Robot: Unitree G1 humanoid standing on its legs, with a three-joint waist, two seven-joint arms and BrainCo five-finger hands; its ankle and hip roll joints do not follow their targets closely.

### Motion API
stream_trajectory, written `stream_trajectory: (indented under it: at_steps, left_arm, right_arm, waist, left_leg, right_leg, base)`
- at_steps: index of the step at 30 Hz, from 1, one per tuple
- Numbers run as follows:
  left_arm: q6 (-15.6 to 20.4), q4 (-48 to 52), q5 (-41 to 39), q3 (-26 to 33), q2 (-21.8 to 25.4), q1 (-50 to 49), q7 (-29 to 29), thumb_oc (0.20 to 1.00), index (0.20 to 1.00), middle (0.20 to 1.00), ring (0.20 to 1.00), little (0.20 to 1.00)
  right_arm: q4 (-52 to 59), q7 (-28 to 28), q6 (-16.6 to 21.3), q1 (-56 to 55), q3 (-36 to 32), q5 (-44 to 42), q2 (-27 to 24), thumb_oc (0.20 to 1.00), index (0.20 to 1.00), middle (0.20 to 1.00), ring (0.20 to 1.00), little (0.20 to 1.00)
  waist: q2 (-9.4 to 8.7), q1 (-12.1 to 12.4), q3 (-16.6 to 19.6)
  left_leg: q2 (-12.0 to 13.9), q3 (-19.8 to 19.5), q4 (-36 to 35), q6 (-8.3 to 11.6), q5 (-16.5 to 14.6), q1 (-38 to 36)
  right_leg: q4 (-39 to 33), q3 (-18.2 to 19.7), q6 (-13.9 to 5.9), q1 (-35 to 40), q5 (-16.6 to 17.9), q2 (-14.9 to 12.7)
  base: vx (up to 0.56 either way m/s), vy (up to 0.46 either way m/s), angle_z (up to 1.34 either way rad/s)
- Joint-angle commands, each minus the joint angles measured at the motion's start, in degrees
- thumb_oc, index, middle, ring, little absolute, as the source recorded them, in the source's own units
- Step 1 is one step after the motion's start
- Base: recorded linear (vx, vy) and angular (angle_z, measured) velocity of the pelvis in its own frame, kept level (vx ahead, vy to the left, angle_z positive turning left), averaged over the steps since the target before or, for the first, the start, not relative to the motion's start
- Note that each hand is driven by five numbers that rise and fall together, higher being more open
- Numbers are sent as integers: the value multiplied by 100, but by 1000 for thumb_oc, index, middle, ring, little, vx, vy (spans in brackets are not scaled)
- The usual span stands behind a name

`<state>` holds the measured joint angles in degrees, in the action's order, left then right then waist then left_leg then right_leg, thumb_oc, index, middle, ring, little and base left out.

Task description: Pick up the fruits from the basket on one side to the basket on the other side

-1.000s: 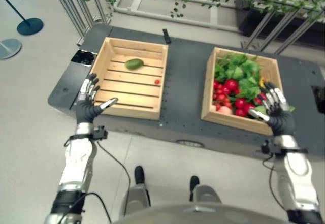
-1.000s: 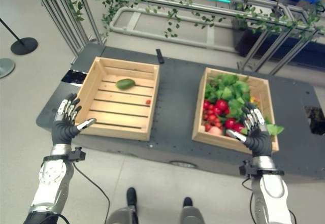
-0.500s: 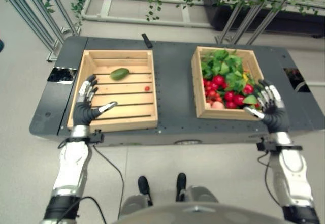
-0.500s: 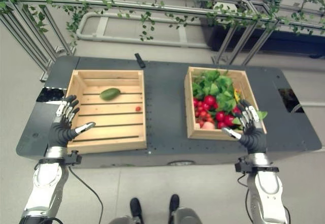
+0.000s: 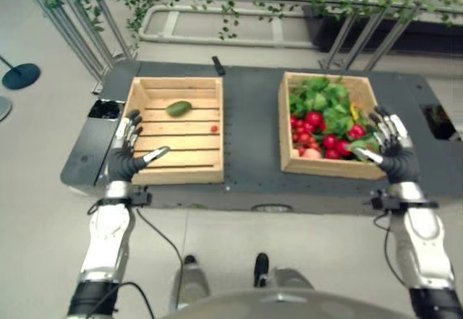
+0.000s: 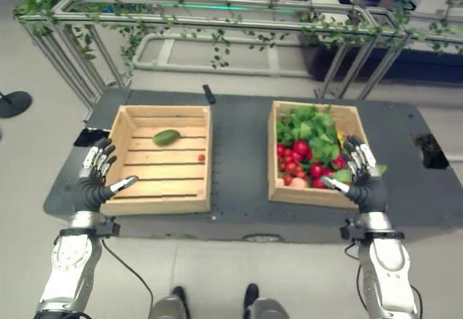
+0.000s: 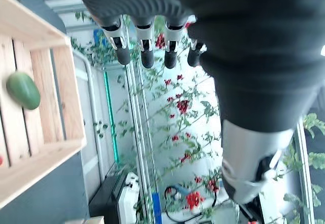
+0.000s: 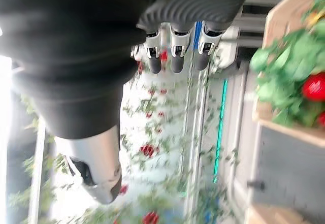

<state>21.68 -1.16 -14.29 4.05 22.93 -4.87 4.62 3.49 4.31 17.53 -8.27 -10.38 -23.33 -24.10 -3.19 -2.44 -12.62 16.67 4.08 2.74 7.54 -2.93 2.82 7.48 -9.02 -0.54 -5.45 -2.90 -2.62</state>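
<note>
No produce moved; avocado (image 5: 179, 108) long axis along left basket (image 5: 145, 175) slats.

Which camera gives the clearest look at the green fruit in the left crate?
The right eye view: the green fruit lies whole on the slats at the far end of the left crate. The left eye view matches. The left wrist view shows it near the frame's edge.
</note>
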Motion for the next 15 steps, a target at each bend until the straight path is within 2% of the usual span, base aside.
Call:
stream_trajectory:
  at_steps: [1,2,4,5,8,12,15]
  left_arm:
    - [290,363,-69,112,151,150,77,1000,1000,1000,1000,1000]
    - [292,358,-72,106,150,158,75,1000,1000,1000,1000,1000]
    - [284,346,-149,3,187,197,-1,1000,1000,1000,1000,1000]
    - [284,346,-151,7,191,195,-3,1000,1000,1000,1000,1000]
    - [278,372,-113,46,318,195,23,1000,1000,1000,1000,1000]
    - [276,379,-2,114,364,236,61,1000,1000,1000,1000,1000]
    - [273,367,24,126,344,243,96,1000,1000,1000,1000,1000]
  right_arm:
    - [233,-96,364,18,-172,-101,-193,1000,1000,1000,1000,1000]
    - [234,-97,364,17,-179,-99,-194,1000,1000,1000,1000,1000]
    - [242,-160,329,20,-206,-31,-159,1000,1000,1000,1000,1000]
    - [244,-164,326,22,-202,-26,-155,1000,1000,1000,1000,1000]
    - [159,-220,273,192,-7,176,-9,1000,1000,1000,1000,1000]
    - [159,-185,235,240,96,316,69,1000,1000,1000,1000,1000]
    - [149,-150,226,253,159,362,101,1000,1000,1000,1000,1000]
  waist:
    - [164,-88,194]
    - [165,-91,196]
    - [166,-147,181]
    - [154,-141,180]
    - [52,-56,91]
    - [-35,18,67]
    - [-92,61,61]
  left_leg:
    - [-158,273,-433,255,569,-275]
    - [-166,267,-448,250,577,-276]
    - [-475,247,-473,127,392,-276]
    - [-491,259,-459,112,380,-276]
    - [-813,414,-381,-138,165,-207]
    - [-996,494,-432,-259,121,-156]
    - [-1042,522,-349,-309,73,-103]
  right_leg:
    - [420,-323,-608,-67,-496,-402]
    - [419,-331,-615,-67,-496,-411]
    - [242,-347,-811,-69,-210,-654]
    - [232,-334,-825,-66,-200,-668]
    - [69,-116,-1042,-199,149,-936]
    - [-187,-8,-1124,-228,329,-1059]
    - [-244,21,-1112,-225,387,-1079]
  base:
    - [-23,331,-11]
    - [-50,426,26]
    - [-18,359,61]
    - [-4,233,39]
    - [-59,275,-4]
    - [-59,176,-26]
    - [-25,55,-15]
